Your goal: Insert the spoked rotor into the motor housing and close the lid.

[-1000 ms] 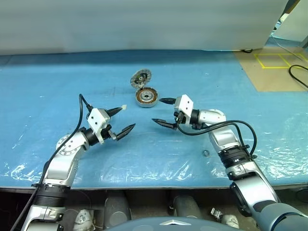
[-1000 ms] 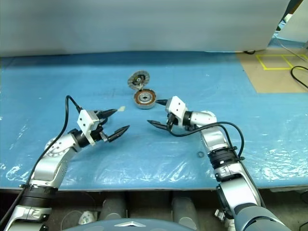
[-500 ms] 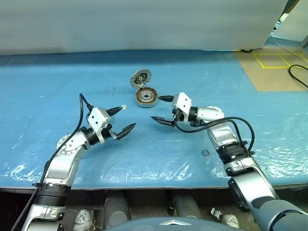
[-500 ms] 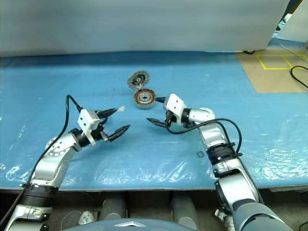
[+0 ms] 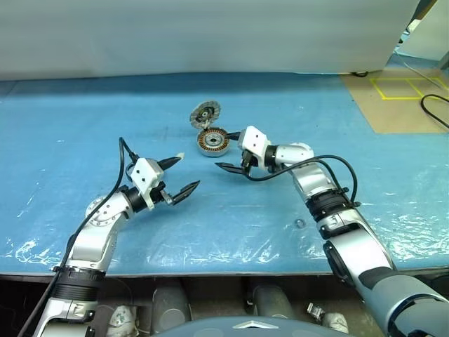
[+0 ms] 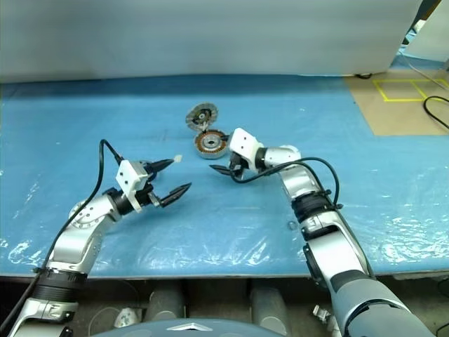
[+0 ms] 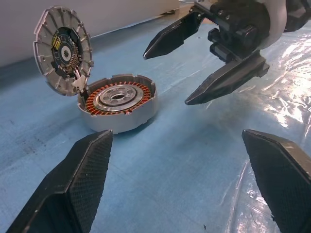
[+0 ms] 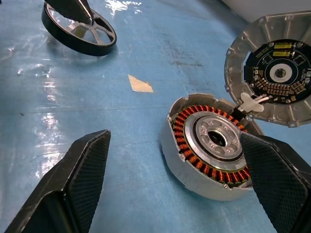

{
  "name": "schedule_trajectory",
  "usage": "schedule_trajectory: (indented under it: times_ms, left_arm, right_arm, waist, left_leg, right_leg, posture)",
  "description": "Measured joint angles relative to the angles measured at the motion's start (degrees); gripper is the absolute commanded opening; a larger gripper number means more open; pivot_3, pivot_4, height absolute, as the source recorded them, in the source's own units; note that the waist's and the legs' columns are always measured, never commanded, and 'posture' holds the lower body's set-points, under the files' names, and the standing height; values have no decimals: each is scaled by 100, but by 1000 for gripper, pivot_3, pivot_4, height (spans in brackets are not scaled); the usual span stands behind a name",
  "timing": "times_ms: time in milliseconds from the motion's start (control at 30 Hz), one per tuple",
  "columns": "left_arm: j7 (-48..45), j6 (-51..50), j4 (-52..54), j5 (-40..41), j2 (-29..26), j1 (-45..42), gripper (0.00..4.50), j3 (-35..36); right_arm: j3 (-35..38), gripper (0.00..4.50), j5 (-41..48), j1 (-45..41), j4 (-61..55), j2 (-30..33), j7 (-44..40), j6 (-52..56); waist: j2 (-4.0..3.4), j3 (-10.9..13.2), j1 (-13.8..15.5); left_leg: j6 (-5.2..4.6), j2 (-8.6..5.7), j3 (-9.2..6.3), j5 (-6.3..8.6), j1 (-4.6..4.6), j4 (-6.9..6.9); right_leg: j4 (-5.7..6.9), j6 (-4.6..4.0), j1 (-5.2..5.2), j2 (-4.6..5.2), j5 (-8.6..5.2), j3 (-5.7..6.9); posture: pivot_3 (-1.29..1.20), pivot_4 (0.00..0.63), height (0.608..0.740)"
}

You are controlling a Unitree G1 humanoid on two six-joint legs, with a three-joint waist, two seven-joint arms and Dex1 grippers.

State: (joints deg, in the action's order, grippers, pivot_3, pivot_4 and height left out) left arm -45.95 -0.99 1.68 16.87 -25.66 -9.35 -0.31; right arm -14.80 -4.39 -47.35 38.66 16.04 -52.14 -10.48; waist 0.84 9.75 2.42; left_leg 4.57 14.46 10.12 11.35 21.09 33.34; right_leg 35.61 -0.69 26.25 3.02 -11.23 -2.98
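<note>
The motor housing (image 5: 212, 141), a short silver drum ringed with copper windings, sits on the blue table. Its lid (image 5: 205, 113), a slotted silver-grey disc, stands tilted up at the housing's far edge, its dark inner face showing in the right wrist view. My right gripper (image 5: 223, 151) is open just right of the housing, pointing at it, with nothing between its fingers (image 8: 77, 184). My left gripper (image 5: 186, 172) is open and empty, nearer and to the left. The spoked rotor (image 8: 80, 31), a black ring with pale spokes, lies flat on the table behind the left fingertip (image 8: 73, 8).
A pale scrap (image 5: 181, 156) lies by the left gripper's upper finger. A small ring (image 5: 299, 224) rests on the table under my right forearm. The blue sheet (image 5: 316, 112) covers the table; a brown patch with yellow tape (image 5: 407, 91) is at the back right.
My right gripper has moved forward and left, closer to the motor housing, still open. The left gripper has stayed where it was.
</note>
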Motion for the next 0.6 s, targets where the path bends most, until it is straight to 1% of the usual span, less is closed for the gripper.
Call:
schedule_trajectory:
  times_ms: [167, 267, 333, 400, 433, 467, 600]
  left_arm:
    - [0, 0, -15, -23, 11, 0, 4500, -4]
    - [2, 1, -18, -34, 17, 0, 4500, -6]
    - [5, 1, -19, -39, 18, 2, 4500, -7]
    - [16, 1, -19, -44, 17, 7, 4500, -5]
    - [21, 1, -18, -45, 16, 14, 4500, -5]
    - [23, 1, -19, -46, 16, 21, 4500, -5]
    - [44, 1, -17, -50, 16, 48, 4500, -3]
  right_arm:
    - [-337, 4473, -442, -240, 559, -147, 107, -444]
    - [-489, 3878, -692, -413, 978, -260, 265, -688]
    - [-565, 3230, -842, -562, 1257, -286, 410, -853]
    - [-615, 2474, -992, -697, 1503, -287, 554, -1000]
    - [-621, 2179, -1041, -741, 1607, -296, 635, -1086]
    - [-626, 1748, -1088, -800, 1715, -306, 720, -1167]
    - [-666, 291, -1314, -1025, 2054, -308, 1041, -1413]
  waist:
    - [0, 0, 2]
    - [0, 0, -1]
    - [0, 0, 0]
    - [0, 0, 0]
    - [0, 0, 1]
    - [0, 0, 1]
    - [0, 0, 0]
  left_leg:
    - [0, 0, 0, 0, 2, 0]
    - [0, 0, 0, 0, 2, 0]
    - [0, 0, 0, 0, 2, 0]
    - [0, 0, 0, 0, 2, 1]
    - [0, 0, 0, 0, 3, 1]
    - [0, 0, 0, 0, 3, 1]
    - [-1, 1, 0, 0, 2, 1]
  right_leg:
    - [1, 0, 0, 1, 0, 2]
    - [3, 0, 2, 1, 0, 2]
    - [4, -1, 2, 1, 0, 2]
    - [4, -1, 2, 2, 0, 2]
    - [4, -1, 2, 1, 0, 2]
    - [4, -1, 2, 2, 0, 2]
    - [5, -1, 2, 1, 0, 2]
  posture:
    - [0, 150, 740]
    - [0, 150, 740]
    - [0, 150, 740]
    - [0, 150, 740]
    - [0, 150, 740]
    - [0, 150, 740]
    - [0, 150, 740]
